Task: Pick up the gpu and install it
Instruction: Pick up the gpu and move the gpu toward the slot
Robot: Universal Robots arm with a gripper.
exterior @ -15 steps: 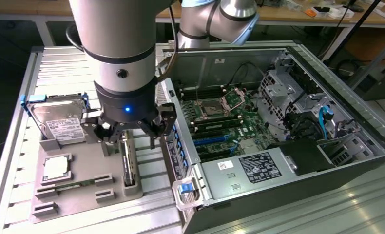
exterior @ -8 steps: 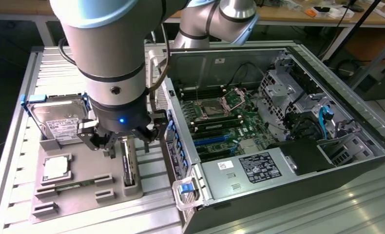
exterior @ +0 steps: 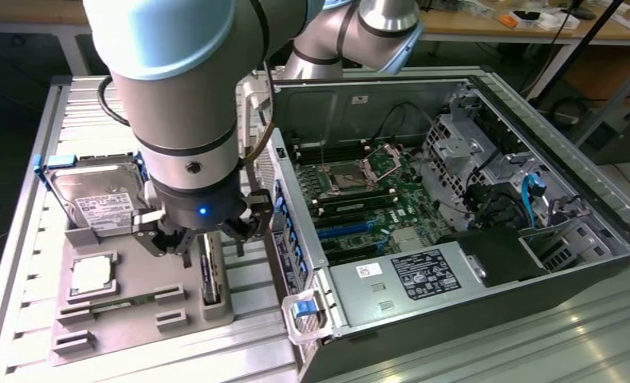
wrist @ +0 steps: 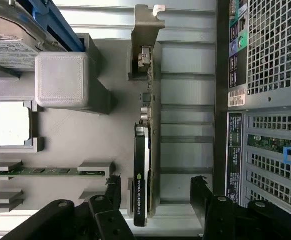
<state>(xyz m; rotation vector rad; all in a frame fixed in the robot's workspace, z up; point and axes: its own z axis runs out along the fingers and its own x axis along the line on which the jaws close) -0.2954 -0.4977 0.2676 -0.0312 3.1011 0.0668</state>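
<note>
The gpu (wrist: 142, 170) stands on edge in a slot of the grey holder tray (wrist: 85, 140), its dark face marked with a green logo and its silver bracket (wrist: 146, 35) at the far end. My gripper (wrist: 156, 186) is open and straddles the card's near end. One black fingertip (wrist: 113, 186) is on the dark-face side and the other sits apart from the card on the board side. In the exterior view my gripper (exterior: 206, 238) hangs straight down over the gpu (exterior: 210, 279), just beside the open computer case (exterior: 442, 263).
On the holder tray (exterior: 134, 319) lie a silver hard drive (exterior: 97, 199), a processor chip (exterior: 92, 274) and a green memory stick (exterior: 113, 305). The case's motherboard (exterior: 368, 199) lies exposed at the exterior view's right. The case's perforated wall (wrist: 275, 50) stands close beside the card.
</note>
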